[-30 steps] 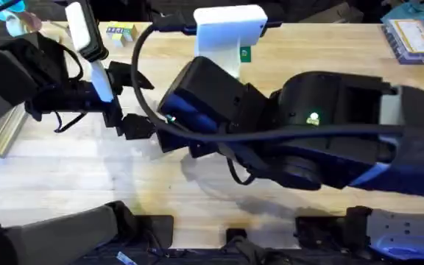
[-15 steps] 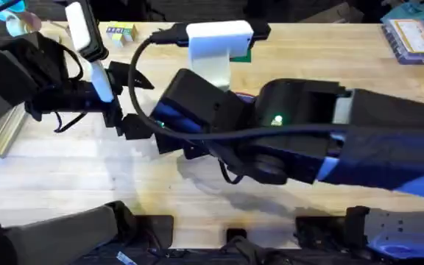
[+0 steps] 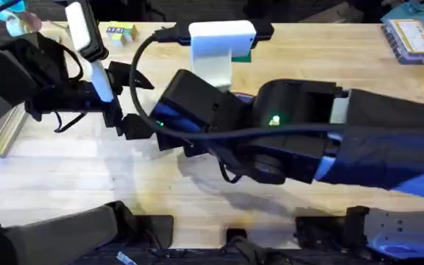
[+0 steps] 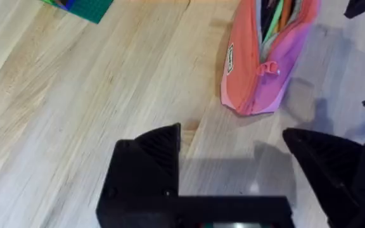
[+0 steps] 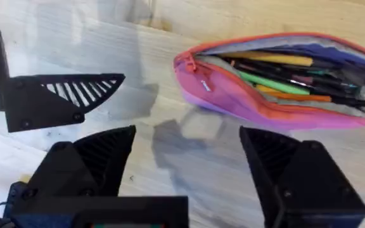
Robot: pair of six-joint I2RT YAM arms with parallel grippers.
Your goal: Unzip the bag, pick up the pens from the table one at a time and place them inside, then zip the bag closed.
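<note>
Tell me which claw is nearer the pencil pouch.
Right, narrowly. The right claw hangs open just beside the open pencil pouch; the left claw, also open, sits a little farther from its zipper end.

I see the bag [image 5: 277, 95] lying flat on the table [image 5: 189, 158], its zipper open along the top so the grey lining shows. It is pink, long and soft, and sits just ahead of my right gripper's [image 5: 189, 149] spread fingers, not touched by them. Inside it I count several pens [image 5: 290, 79] lying lengthwise, orange, green, yellow and dark ones among them. From my left gripper [image 4: 233, 142] the bag [image 4: 258, 63] lies ahead too, one closed end nearest, fingers apart and clear of it.
</note>
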